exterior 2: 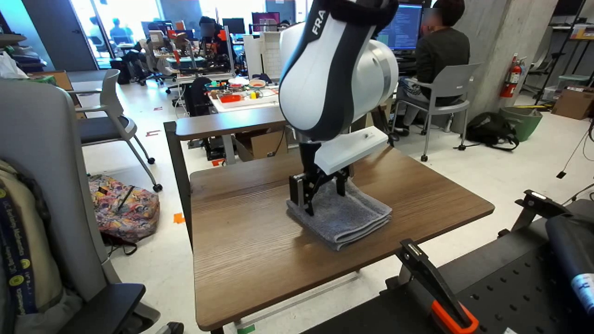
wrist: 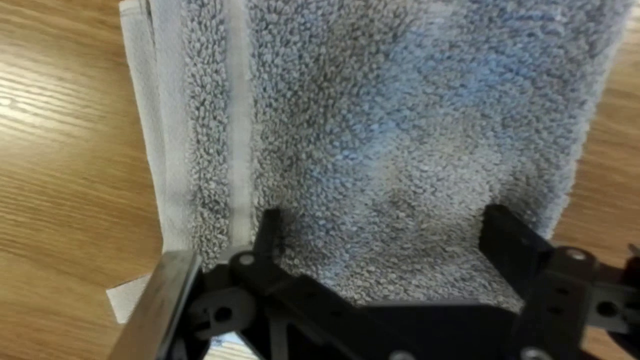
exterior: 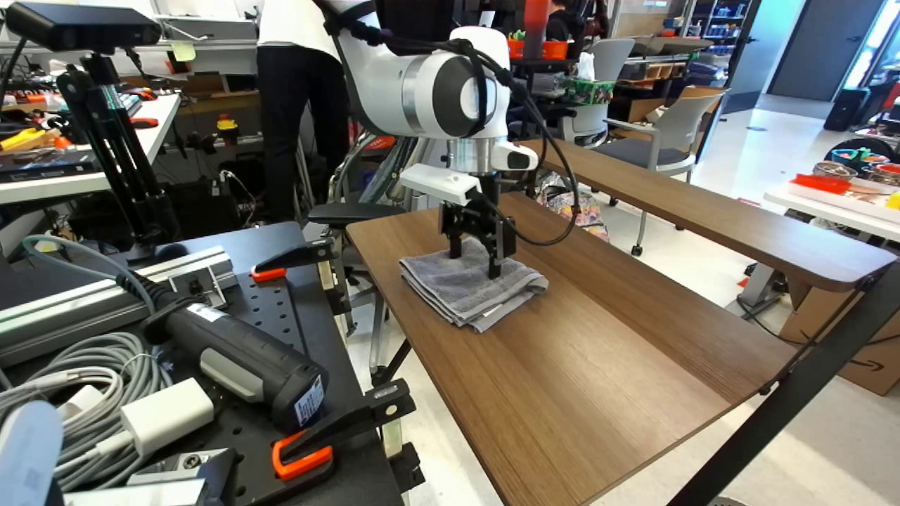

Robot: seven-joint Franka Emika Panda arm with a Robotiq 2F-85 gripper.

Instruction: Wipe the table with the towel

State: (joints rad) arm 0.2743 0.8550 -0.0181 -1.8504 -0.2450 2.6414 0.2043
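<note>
The grey folded towel lies in layers near one end of the brown wood-grain table. In an exterior view the towel rests flat on the table, with a slightly raised fold behind the fingers. My gripper points down over the towel with its fingers wide apart. In the wrist view the gripper is open, with both fingertips at the surface of the towel and cloth spread between them. The tips seem to touch the cloth; whether they press in is hard to tell.
A black perforated bench with orange-padded clamps and a black handheld tool stands alongside the table. A narrower wooden table runs along another side. A grey chair stands near the table. A dark post rises at a table edge.
</note>
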